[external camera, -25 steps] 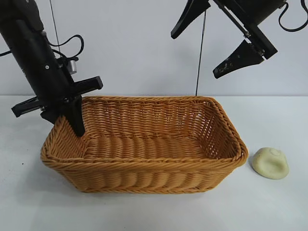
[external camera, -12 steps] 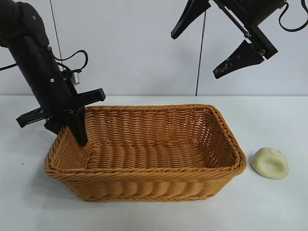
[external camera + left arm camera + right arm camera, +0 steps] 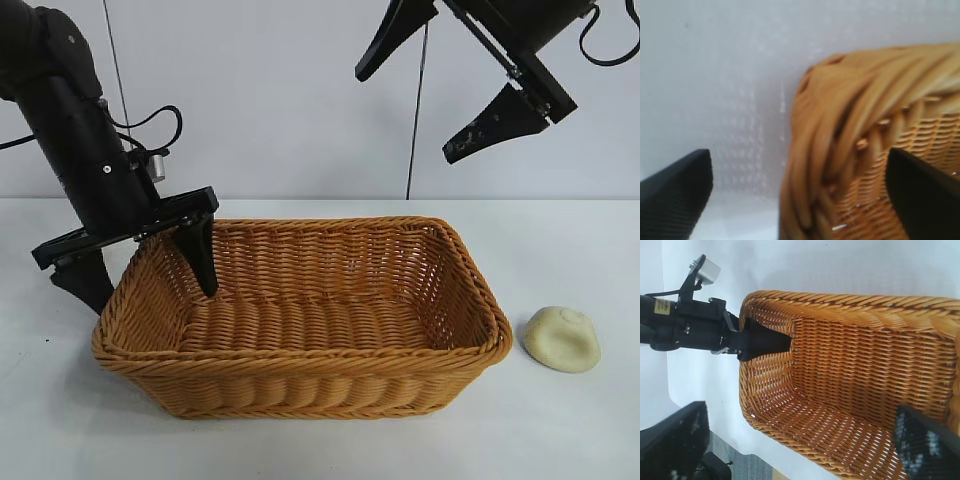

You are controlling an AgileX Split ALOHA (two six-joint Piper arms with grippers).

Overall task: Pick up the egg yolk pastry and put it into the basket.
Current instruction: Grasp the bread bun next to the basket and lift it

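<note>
The egg yolk pastry, a pale cream dome, lies on the white table just right of the basket. My left gripper is open and straddles the basket's left end wall, one finger inside and one outside, holding nothing. The left wrist view shows the braided rim between its spread fingers. My right gripper is open and empty, high above the basket's right half. In its wrist view the basket lies below, with the left gripper at its end wall. The pastry is out of both wrist views.
The white table runs all around the basket. A white wall stands behind, with a thin vertical cable hanging against it. The table's edge and grey floor show in the right wrist view.
My left gripper was shut on the basket's left rim and has opened, one finger now inside, one outside. The basket was lowered slightly and settled flat. The right arm and pastry have not moved.
</note>
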